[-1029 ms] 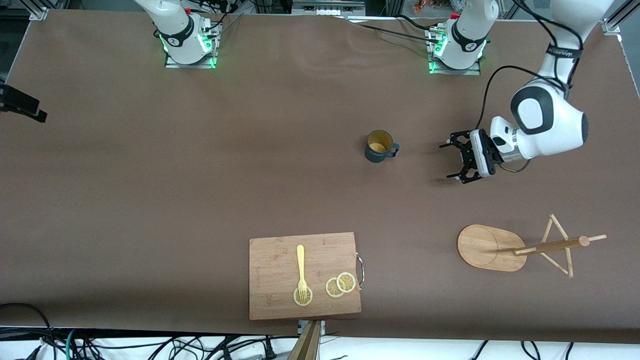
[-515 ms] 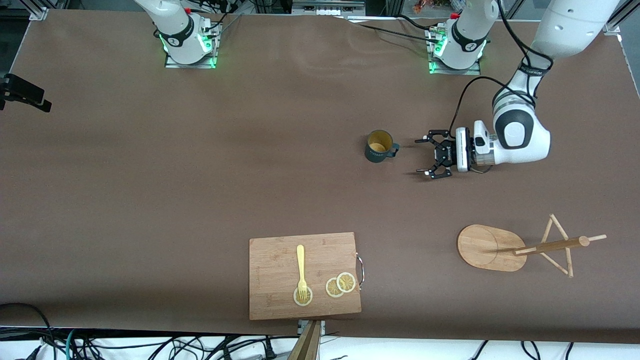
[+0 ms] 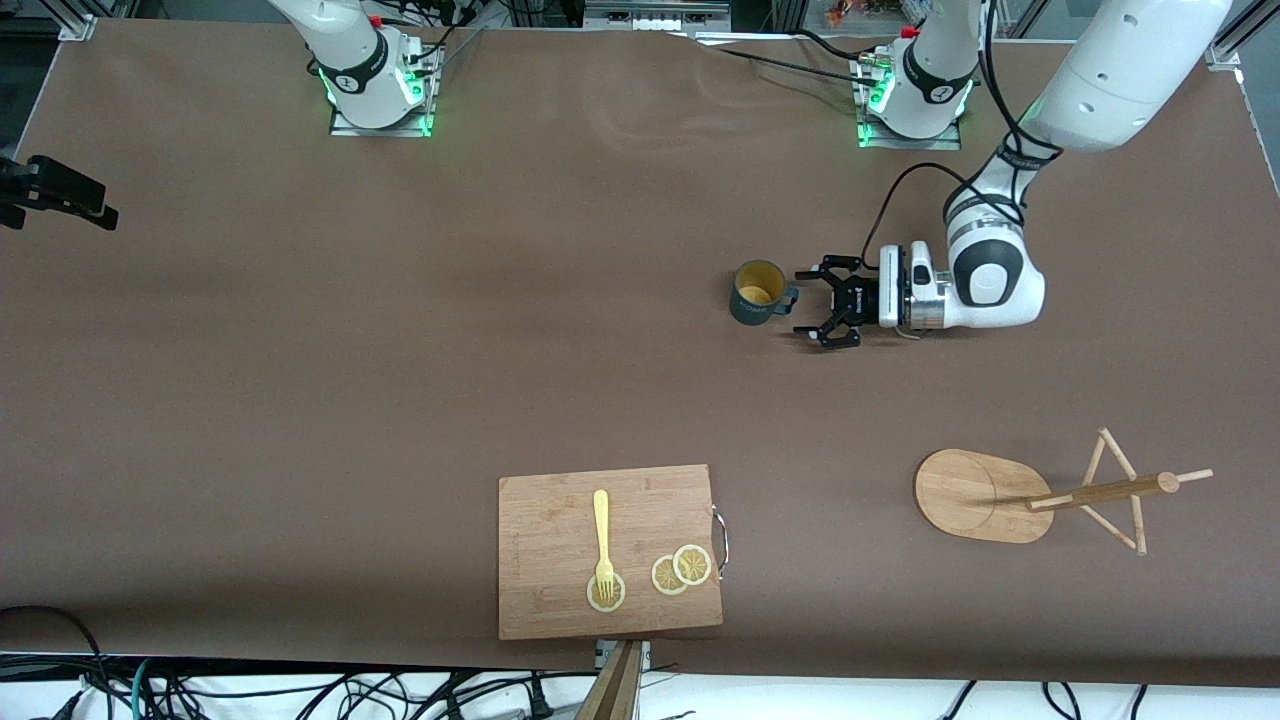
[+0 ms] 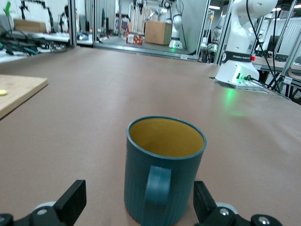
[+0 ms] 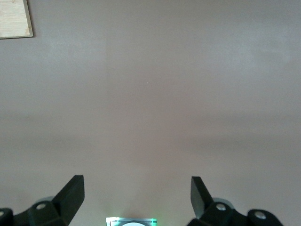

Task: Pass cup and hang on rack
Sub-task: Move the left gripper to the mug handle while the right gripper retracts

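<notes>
Your rack stands upright at five o'clock, nothing hung. The cup stands upright mid-table, ungrasped; left gripper spread wide at its handle. Right gripper, also wide, waits.

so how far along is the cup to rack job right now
Nothing is finished. The cup stands on the table, unhanded. In hand: the left gripper, low over the table beside the cup, is open and faces its handle without touching. The right gripper waits open over bare table. Left: grasp, pass, and hang on the rack, whose pegs hold nothing.
</notes>
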Robot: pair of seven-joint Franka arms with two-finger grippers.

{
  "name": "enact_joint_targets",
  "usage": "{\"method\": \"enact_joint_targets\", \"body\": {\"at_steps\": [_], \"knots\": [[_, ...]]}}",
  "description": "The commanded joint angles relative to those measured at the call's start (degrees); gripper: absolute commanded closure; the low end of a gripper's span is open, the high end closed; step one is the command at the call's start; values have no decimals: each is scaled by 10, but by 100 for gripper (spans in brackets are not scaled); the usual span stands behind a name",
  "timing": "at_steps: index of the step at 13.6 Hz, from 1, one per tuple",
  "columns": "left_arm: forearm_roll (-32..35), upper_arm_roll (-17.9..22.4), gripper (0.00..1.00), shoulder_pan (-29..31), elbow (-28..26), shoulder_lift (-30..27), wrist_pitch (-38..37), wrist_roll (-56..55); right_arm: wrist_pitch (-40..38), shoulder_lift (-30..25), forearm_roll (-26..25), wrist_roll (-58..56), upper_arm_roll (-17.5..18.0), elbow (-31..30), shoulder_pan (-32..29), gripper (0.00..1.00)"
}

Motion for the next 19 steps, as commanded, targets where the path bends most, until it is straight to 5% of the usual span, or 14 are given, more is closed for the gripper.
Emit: {"method": "enact_joint_targets", "body": {"at_steps": [1, 3, 6, 8, 19], "knots": [[-27, -4, 0, 2, 11, 33, -27, 49, 7, -7, -5, -8, 6, -6, -1, 0], [-27, -4, 3, 0, 11, 48, -32, 55, 12, -6, -6, -9, 4, -7, -2, 0], [-27, -4, 65, 8, 11, 65, -62, 71, 22, -7, -4, -9, 4, -7, -3, 0], [-27, -4, 96, 12, 11, 65, -72, 71, 22, -5, -6, -9, 5, -7, -3, 0], [-18, -4, 100, 49, 6, 12, -135, -81, 26, -3, -3, -9, 4, -6, -3, 0]]}}
